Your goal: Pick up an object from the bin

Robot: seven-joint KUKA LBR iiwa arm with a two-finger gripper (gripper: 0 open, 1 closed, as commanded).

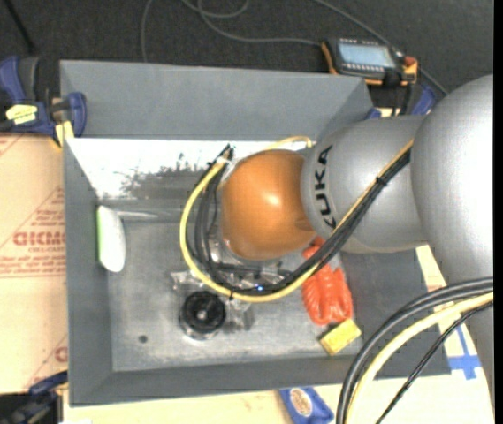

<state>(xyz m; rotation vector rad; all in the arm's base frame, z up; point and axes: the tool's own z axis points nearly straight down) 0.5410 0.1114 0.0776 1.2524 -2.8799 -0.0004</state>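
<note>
- Around the rig I see a dark floor [260, 16] with a thin cable [200, 5] looped on it behind the bin, and a handheld unit [366, 57] lying just past the bin's back right corner.
- The bin [189, 104] is grey metal with sloped walls. Its back wall is pale, and there are dark scuffs on the lower part of it.
- The arm [410, 184] is silver and bulky. It comes in over the bin's right edge and covers most of the right half, with the last link pointing toward the bin's middle.
- The orange cover [264, 203] on the wrist is round and sits over the bin's centre. The wrist is bent down toward the front wall.
- Black and yellow cables [196, 223] run off the arm and curve around the cover's left and lower side.
- The gripper [209, 299] hangs low under the cover, with metal parts showing near the front wall, left of middle. I cannot tell whether the grip is spread or closed.
- An orange-red lumpy thing [326, 294] lies on the bottom toward the front right corner, just beside the cables.
- A white-and-green oblong thing [110, 239] lies alone against the left wall, well apart from the gripper.
- A black round thing [200, 311] sits right at the gripper's metal parts, near the front wall. I cannot tell whether it is gripped.
- A yellow block [340, 336] sits at the front right corner, touching the orange-red lumpy thing's lower end.
</note>
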